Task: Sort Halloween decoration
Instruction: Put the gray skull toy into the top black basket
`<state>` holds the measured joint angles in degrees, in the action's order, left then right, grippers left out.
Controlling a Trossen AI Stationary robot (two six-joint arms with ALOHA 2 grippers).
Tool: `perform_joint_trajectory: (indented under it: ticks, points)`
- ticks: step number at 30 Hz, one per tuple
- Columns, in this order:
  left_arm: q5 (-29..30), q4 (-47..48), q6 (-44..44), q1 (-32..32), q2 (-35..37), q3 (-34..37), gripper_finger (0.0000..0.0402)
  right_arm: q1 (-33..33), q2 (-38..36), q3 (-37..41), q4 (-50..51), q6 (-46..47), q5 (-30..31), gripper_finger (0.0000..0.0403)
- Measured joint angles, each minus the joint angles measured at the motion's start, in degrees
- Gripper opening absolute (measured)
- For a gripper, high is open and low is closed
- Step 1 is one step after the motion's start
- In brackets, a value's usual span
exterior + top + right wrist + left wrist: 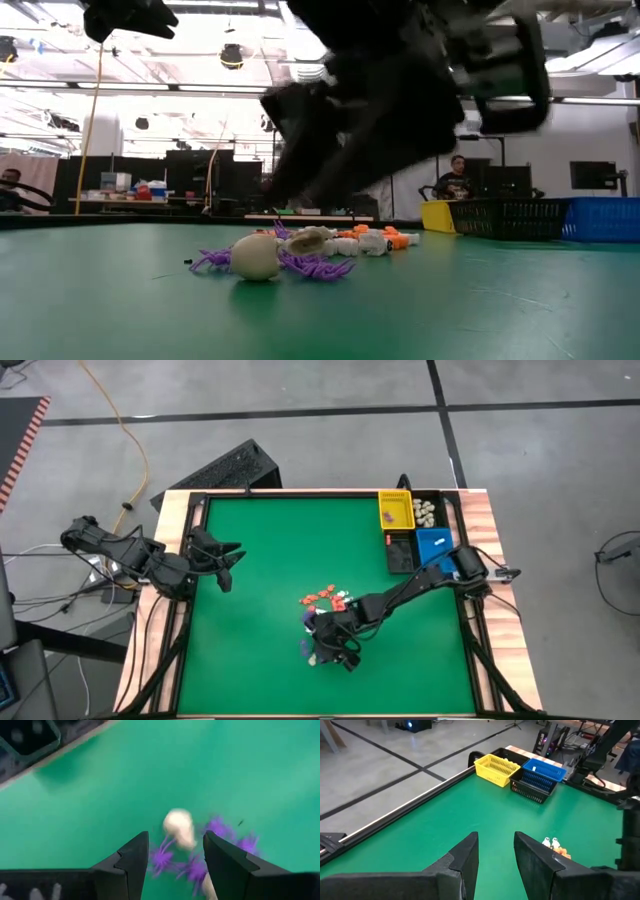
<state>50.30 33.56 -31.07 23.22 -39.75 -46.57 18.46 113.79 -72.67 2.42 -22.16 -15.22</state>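
The Halloween decoration is a small pile near the table's middle: orange-red pieces, purple spiders and a cream ball, all lying on the green mat. My right gripper hovers open just above the pile. In the right wrist view its fingers stand on either side of the cream piece and purple spiders, apart from them. My left gripper waits open near the table's left edge, above bare mat.
Yellow bin, blue bin and black bins stand at the table's far right corner; one black compartment holds cream pieces. A raised black rim frames the mat. A person sits in the room beyond.
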Motion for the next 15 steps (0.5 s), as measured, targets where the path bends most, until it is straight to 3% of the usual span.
perform_joint_trajectory:
  ticks: [15]
  points:
    - [-0.02,0.13,-0.02,0.00,-0.02,0.00,0.0114,-0.24,1.82,-0.12,-8.22,-6.89,-4.06,0.0207]
